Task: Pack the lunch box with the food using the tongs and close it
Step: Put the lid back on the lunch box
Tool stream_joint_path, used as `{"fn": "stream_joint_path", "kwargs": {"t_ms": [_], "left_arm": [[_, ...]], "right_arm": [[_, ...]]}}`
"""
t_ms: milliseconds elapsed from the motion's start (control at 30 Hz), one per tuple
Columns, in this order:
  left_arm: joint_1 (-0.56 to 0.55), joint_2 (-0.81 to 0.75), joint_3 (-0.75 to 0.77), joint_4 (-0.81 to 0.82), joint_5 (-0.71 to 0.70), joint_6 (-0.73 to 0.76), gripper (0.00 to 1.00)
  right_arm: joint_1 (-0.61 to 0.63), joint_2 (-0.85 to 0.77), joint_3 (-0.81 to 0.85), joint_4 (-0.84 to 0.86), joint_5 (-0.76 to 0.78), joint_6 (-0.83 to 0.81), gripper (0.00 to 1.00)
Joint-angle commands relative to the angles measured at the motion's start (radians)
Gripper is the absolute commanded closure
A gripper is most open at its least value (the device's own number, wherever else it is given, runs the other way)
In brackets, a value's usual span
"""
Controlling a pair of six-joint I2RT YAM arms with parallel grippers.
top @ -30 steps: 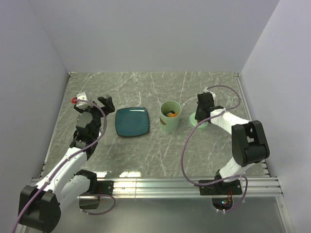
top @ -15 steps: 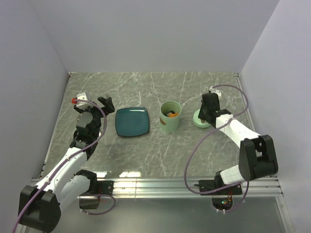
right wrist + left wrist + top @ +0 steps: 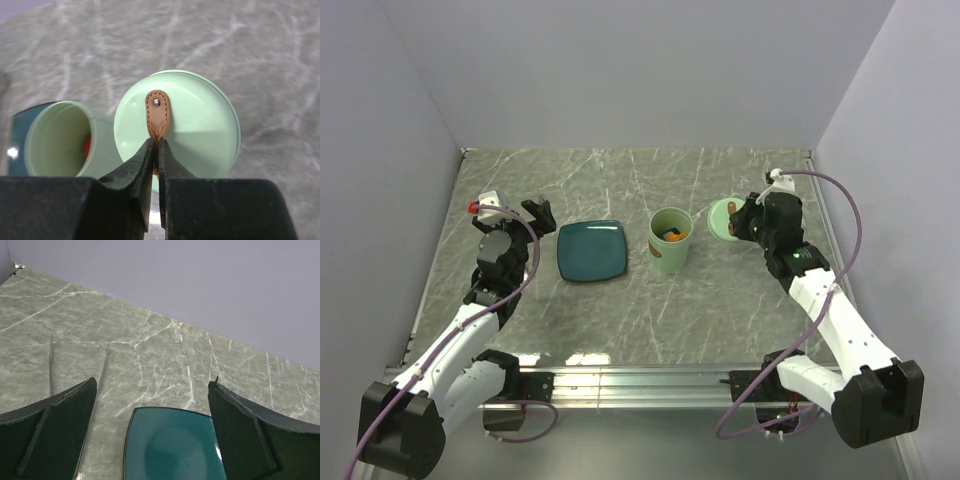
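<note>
Pinching the brown handle (image 3: 157,112) of the lid (image 3: 200,125) with the right gripper (image 3: 158,142) at 2 o'clock of the lunch box (image 3: 667,262), with left gripper (image 3: 152,385) spread wide, empty

A robotics lab cell. Plain lavender walls (image 3: 620,70) box in a marble-patterned table (image 3: 620,320) (aluminium rails (image 3: 650,383) along its near edge).

Left pincer (image 3: 152,390) spread wide, arm bent, right pincer (image 3: 157,145) clamped tight, arm reaching forward
</note>
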State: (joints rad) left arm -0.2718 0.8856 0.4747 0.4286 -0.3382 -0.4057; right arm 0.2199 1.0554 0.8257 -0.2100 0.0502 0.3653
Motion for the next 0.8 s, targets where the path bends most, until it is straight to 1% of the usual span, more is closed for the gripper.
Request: {"fn": "stream_joint_path", "kwargs": {"t_ms": [0, 33, 167, 300, 500, 767], "left_arm": [[-0.003, -0.002, 0.022, 0.016, -0.002, 0.007, 0.01], [-0.003, -0.002, 0.022, 0.015, -0.001, 0.008, 0.01], [-0.003, 0.001, 0.022, 0.016, 0.001, 0.011, 0.01], [-0.003, 0.000, 0.021, 0.018, 0.011, 0.015, 0.01], [-0.003, -0.002, 0.019, 0.018, 0.008, 0.015, 0.00], [-0.003, 0.004, 0.021, 0.018, 0.004, 0.018, 0.00]], "right_arm": [[0.007, -0.021, 0.030, 0.072, -0.182, -0.008, 1.00], [0.021, -0.018, 0.035, 0.086, -0.203, -0.003, 1.00], [0.047, 0.014, 0.050, 0.155, -0.401, 0.017, 1.00], [0.082, 0.072, 0.098, 0.187, -0.492, 0.024, 1.00], [0.114, 0.163, 0.167, 0.187, -0.535, 0.029, 1.00], [0.148, 0.262, 0.217, 0.146, -0.506, 0.020, 1.00]]}}
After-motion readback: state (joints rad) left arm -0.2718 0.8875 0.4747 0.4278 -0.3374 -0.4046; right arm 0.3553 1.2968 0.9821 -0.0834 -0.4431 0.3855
